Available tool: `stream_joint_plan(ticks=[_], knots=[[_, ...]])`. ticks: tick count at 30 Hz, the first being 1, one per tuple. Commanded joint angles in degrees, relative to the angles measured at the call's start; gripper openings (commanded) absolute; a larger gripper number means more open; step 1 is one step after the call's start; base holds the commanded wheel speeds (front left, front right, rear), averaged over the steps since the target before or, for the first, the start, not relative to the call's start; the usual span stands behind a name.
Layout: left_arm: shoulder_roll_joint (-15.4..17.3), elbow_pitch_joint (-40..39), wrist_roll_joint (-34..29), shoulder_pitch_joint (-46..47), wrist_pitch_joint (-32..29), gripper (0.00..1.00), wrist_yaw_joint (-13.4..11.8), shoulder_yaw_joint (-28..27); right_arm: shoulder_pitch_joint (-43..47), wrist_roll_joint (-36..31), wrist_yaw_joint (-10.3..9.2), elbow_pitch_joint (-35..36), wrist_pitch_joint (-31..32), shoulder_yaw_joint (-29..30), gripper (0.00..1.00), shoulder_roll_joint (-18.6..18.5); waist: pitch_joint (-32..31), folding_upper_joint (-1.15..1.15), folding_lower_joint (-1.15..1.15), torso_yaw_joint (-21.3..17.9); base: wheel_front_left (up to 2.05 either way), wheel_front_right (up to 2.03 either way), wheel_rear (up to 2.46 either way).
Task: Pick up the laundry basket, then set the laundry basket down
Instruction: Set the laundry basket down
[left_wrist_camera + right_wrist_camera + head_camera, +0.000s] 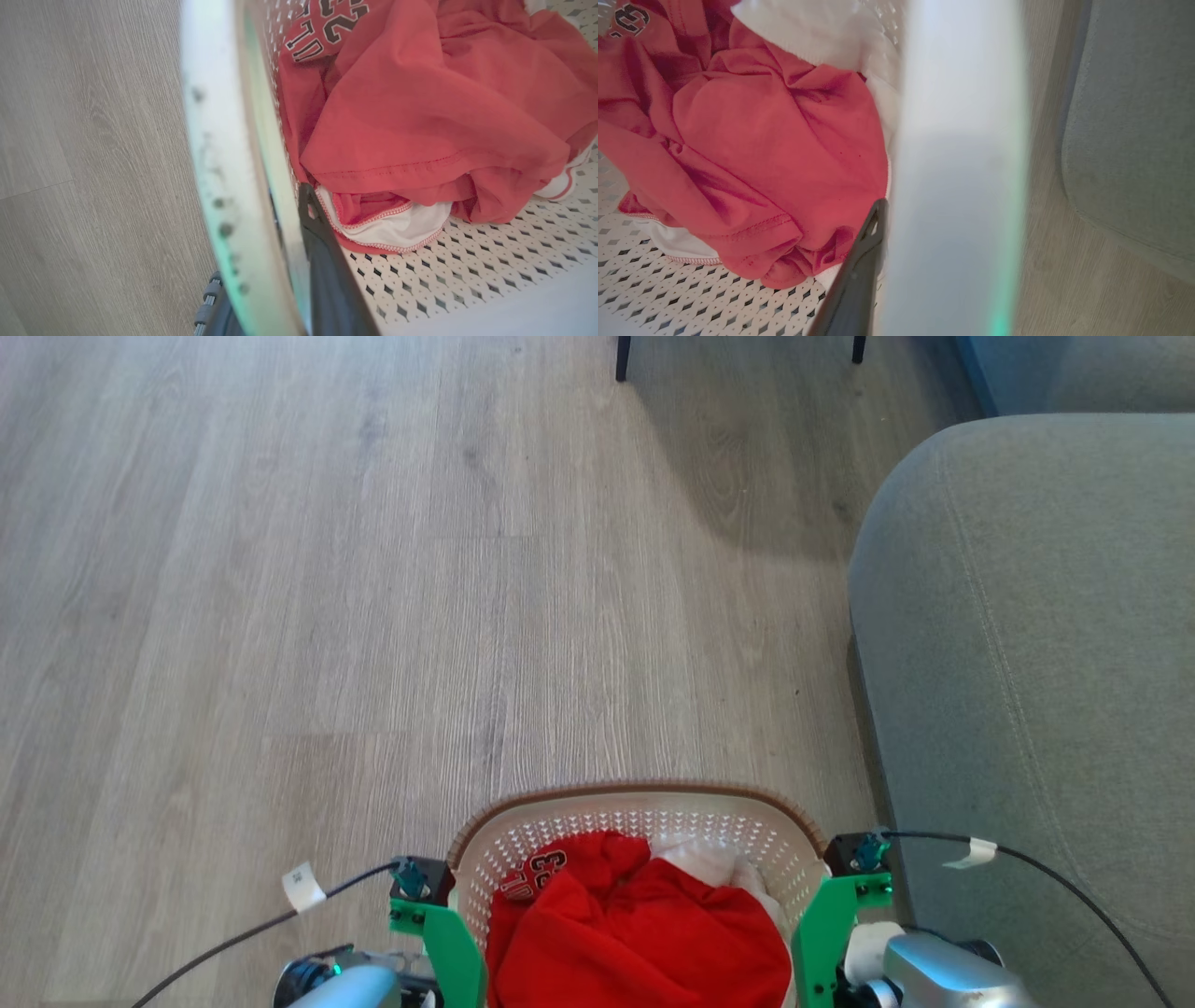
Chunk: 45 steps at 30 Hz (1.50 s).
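The laundry basket (pixel 644 795), white and perforated with a brown woven-look rim, sits low in the head view between my two arms. Red clothes (pixel 635 933) and a bit of white cloth fill it. My left gripper (pixel 446 933) clamps the basket's left rim (pixel 219 140), with one dark finger (pixel 322 261) inside the wall and the other outside it. My right gripper (pixel 829 924) holds the right rim (pixel 962 163), with one dark finger (pixel 859 275) inside against the clothes and its outer finger hidden behind the blurred rim. Whether the basket's bottom touches the floor cannot be told.
A grey sofa (pixel 1027 663) stands close on the right, almost against the basket and my right arm. Pale wood floor (pixel 280 616) stretches ahead and to the left. Two dark furniture legs (pixel 622 359) stand at the far end.
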<state>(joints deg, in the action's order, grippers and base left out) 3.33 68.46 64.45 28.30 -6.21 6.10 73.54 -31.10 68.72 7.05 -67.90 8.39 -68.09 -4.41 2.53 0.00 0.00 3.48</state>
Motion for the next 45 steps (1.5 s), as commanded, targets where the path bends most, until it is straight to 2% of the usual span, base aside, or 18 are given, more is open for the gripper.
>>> stream_joint_plan(ticks=[1,12,22,34,45], knots=[[-0.46,-1.86,-0.54,2.76,0.81,0.0,1.38,-0.2,-1.98,-0.18,0.44,1.81,-0.92,-0.78,0.0,1.53,0.21,0.0,0.0,0.02,0.0,0.0,0.0],[-0.46,-2.64,-0.78,5.29,2.33,0.0,0.99,-0.19,-4.93,-0.3,0.44,0.72,-3.61,-1.32,0.0,1.46,6.62,0.0,0.0,0.43,0.0,0.0,0.0],[-0.46,-5.13,-1.27,10.84,6.05,0.0,-1.21,-0.36,-10.4,-1.04,0.44,0.38,-8.19,-1.37,0.0,-0.11,18.55,0.0,0.0,0.48,0.0,0.0,0.0],[-0.46,-6.08,-3.79,22.07,9.59,0.0,-3.66,-0.29,-19.68,-1.57,0.44,-1.45,-15.22,-0.07,0.0,-1.46,35.36,0.0,0.0,0.27,0.0,0.0,0.0],[-0.46,-5.85,-4.4,28.02,11.38,0.0,-4.99,-0.24,-25.69,-2.53,0.44,-3.3,-18.68,-0.1,0.0,-1.28,44.51,0.0,0.0,0.01,0.0,0.0,0.0]])
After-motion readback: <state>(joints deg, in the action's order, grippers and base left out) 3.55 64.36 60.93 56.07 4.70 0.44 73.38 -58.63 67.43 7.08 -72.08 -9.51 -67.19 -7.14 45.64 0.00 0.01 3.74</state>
